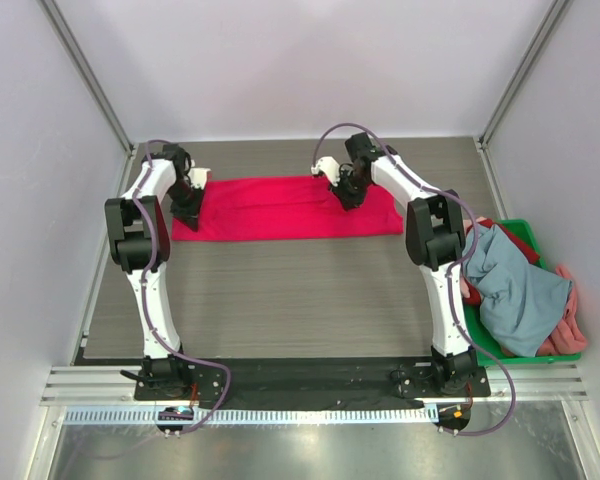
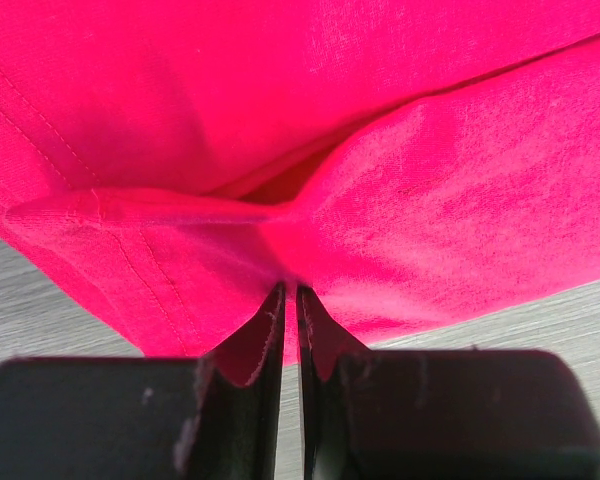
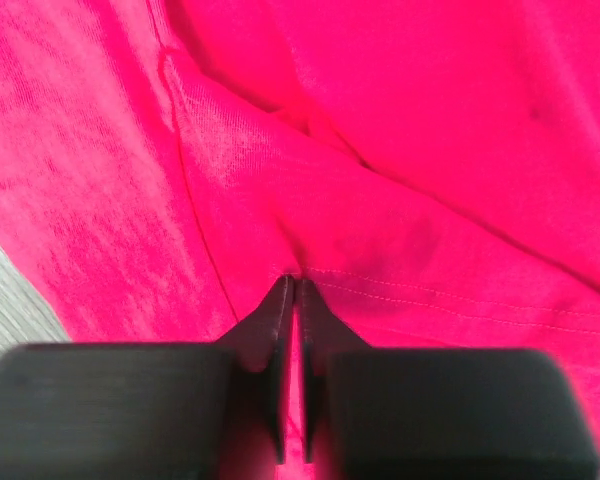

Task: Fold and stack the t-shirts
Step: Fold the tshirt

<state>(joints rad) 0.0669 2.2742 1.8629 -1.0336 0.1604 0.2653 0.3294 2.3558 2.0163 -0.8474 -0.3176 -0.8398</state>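
A bright crimson-red t-shirt (image 1: 280,207) lies folded into a long band across the far part of the table. My left gripper (image 1: 189,209) is shut on its left end; in the left wrist view the fingertips (image 2: 289,292) pinch a gathered fold of the red cloth (image 2: 380,180). My right gripper (image 1: 348,194) is shut on the shirt right of its middle; in the right wrist view the fingertips (image 3: 294,283) pinch the red cloth (image 3: 430,150) at a stitched hem. Grey-blue (image 1: 515,285), salmon-pink (image 1: 570,325) and red (image 1: 510,235) t-shirts lie heaped at the right.
A green plastic crate (image 1: 525,352) at the right table edge holds the heaped shirts. The grey wood-grain table (image 1: 290,300) stretches between the shirt and the arm bases. White walls and metal posts enclose the far side and both flanks.
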